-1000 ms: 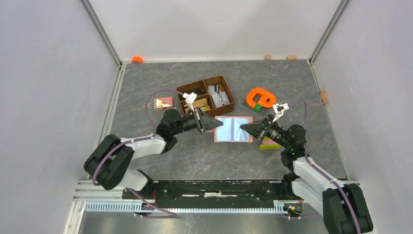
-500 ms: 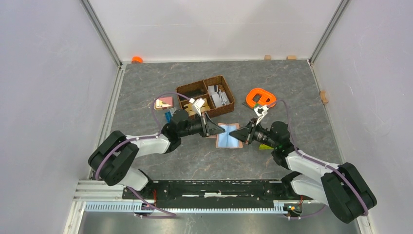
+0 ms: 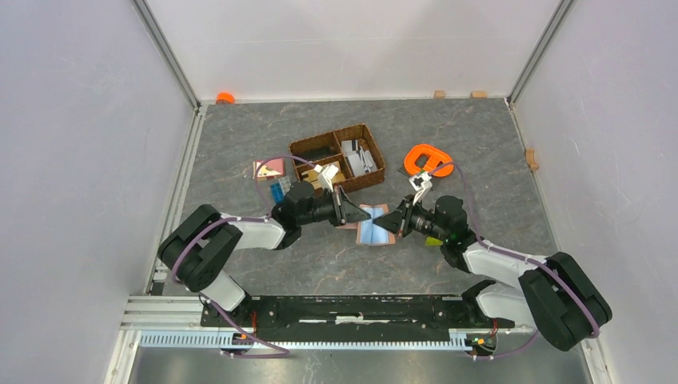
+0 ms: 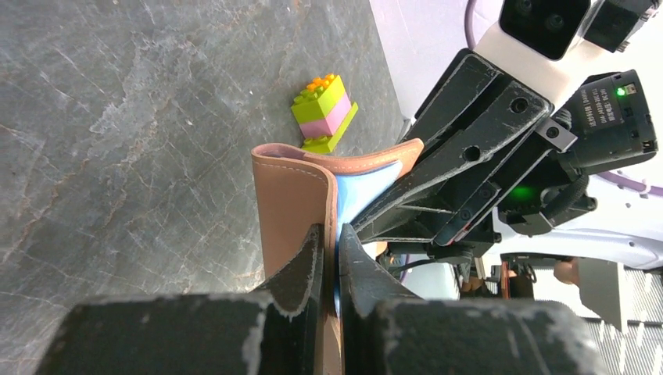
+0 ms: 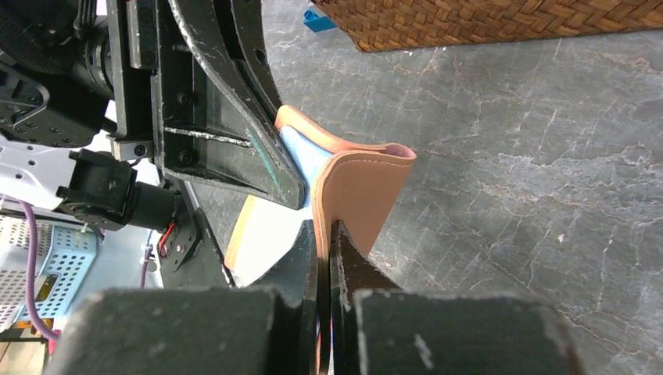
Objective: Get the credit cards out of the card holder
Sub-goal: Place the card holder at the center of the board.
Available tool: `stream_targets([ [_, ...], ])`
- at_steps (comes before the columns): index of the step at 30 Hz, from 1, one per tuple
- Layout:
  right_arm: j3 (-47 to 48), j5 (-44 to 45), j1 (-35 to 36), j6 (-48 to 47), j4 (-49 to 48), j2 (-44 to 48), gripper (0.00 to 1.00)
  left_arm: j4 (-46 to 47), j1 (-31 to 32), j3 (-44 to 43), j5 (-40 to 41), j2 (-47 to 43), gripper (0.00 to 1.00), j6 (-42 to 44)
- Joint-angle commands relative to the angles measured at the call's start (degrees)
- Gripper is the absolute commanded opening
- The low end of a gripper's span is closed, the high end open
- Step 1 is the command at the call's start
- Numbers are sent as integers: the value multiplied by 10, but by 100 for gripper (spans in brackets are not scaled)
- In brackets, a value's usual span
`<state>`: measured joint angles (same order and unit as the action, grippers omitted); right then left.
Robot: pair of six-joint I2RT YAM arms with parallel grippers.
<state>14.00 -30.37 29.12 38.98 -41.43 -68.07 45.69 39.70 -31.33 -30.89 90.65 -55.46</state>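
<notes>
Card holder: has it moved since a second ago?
Yes. The card holder has shifted left, away from the orange ring, and now folds up between the left end effector and right end effector.

the overhead view is bright and even, lit softly from above, so the pale walls look almost white and the arms cast only faint, blurred shadows on the grey table. in the left wrist view the stone grain and the card holder are sharp, while the left gripper, close to the lens, goes slightly soft and the background at upper right washes out. the right wrist view is similar, with the right gripper dark and soft at the bottom and a washed-out white patch left of centre.
</notes>
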Motion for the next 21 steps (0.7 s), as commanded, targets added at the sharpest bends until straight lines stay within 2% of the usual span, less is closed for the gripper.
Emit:
stream_targets([
  [1,71,36,10,-80,91,21,0,-17,0,-17,10,-40,5,14],
  [3,100,94,9,-122,183,25,0,-138,1,-42,52,-55,13,59],
  [6,138,141,9,-166,274,11,0,-254,1,-88,73,-32,14,100],
  [10,166,159,10,-183,315,-19,2,-251,3,-112,59,31,12,94],
  [15,192,209,20,-207,361,-38,10,-228,21,-124,85,94,13,93],
  [18,208,257,35,-221,388,-52,15,-244,27,-145,75,114,25,99],
  [19,213,265,39,-223,393,-58,15,-256,27,-150,69,111,35,106],
  [21,226,281,51,-229,407,-72,17,-314,26,-162,78,82,46,134],
])
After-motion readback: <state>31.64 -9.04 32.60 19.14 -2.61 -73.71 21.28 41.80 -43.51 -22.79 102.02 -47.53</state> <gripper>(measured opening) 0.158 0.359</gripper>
